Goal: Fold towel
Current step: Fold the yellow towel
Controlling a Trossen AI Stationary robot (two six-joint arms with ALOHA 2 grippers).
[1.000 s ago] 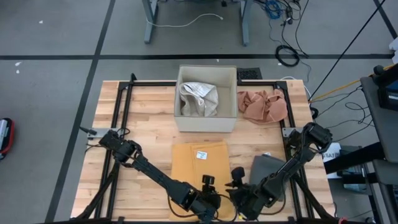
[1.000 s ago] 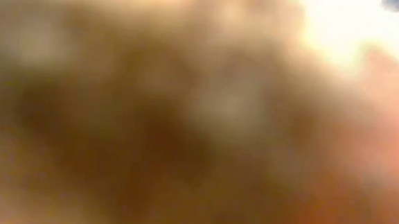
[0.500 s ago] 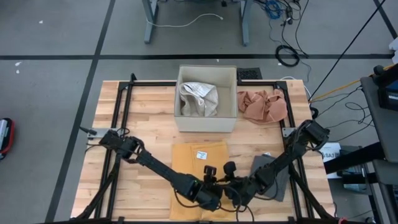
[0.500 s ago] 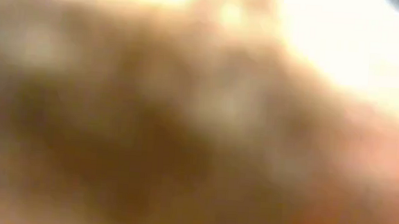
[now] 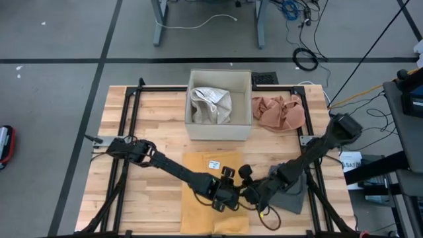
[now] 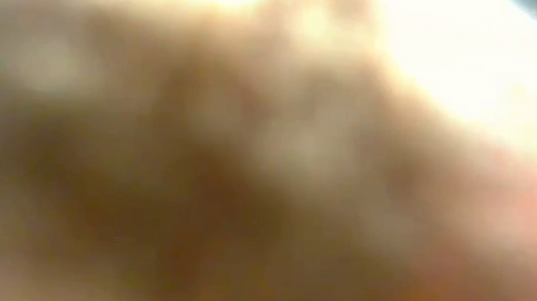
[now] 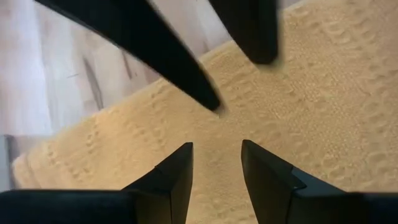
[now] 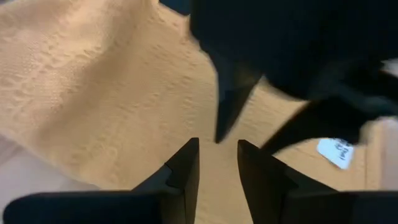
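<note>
Your left gripper (image 5: pixel 228 197) and right gripper (image 5: pixel 248 196), fingers slightly parted, crowd tip-to-tip over the yellow towel (image 5: pixel 198 168); grey cloth (image 5: pixel 291 175) just beside

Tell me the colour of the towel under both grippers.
Mustard yellow towel, with a waffle-like texture; clearest in the left wrist view.

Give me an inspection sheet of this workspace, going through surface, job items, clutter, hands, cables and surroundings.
Surface: wooden table with a black frame.
Job's things: mustard towel flat at the table's front middle, white tag up.
Clutter: box holding a pale cloth; pink cloth right of the box; grey cloth right of the towel.
Hands: left hand and right hand both low over the towel, close together, fingers slightly apart, holding nothing visible.
Cables: loose on the floor beyond the table.
Surroundings: grey floor; low view blocked.
</note>
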